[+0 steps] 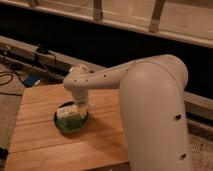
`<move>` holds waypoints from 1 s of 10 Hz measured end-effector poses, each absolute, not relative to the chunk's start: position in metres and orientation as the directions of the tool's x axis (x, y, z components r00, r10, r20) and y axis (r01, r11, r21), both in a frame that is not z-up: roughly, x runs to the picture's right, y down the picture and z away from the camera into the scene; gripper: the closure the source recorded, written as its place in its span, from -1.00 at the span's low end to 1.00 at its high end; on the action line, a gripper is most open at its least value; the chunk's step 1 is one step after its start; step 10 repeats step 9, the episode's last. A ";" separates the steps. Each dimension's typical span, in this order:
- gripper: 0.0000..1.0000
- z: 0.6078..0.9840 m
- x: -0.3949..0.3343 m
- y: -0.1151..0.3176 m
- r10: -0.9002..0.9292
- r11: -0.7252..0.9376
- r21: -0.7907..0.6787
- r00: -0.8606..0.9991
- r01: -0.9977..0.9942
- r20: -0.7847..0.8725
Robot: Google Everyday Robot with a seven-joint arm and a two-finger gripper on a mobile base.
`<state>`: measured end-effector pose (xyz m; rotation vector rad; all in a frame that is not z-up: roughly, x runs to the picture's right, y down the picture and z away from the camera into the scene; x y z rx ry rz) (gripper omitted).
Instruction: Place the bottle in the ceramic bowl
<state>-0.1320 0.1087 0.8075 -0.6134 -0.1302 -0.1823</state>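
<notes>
The dark green ceramic bowl sits on the wooden table, left of centre. The pale bottle lies on its side over the bowl's upper part, inside its rim. My gripper hangs from the white arm's wrist directly above the bowl's right side, at the bottle's right end. The arm reaches in from the right and hides the bowl's far right rim.
Dark cables and a blue item lie on the floor beyond the table's left back corner. A low ledge and a dark wall run behind the table. The arm's large white body fills the right side.
</notes>
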 end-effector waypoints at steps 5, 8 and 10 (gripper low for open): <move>-0.60 0.807 -0.132 0.109 -0.131 0.802 -0.559 0.976 0.208 0.175; -0.60 0.807 -0.132 0.108 -0.131 0.804 -0.557 0.976 0.208 0.176; -0.60 0.807 -0.132 0.108 -0.131 0.804 -0.558 0.976 0.208 0.175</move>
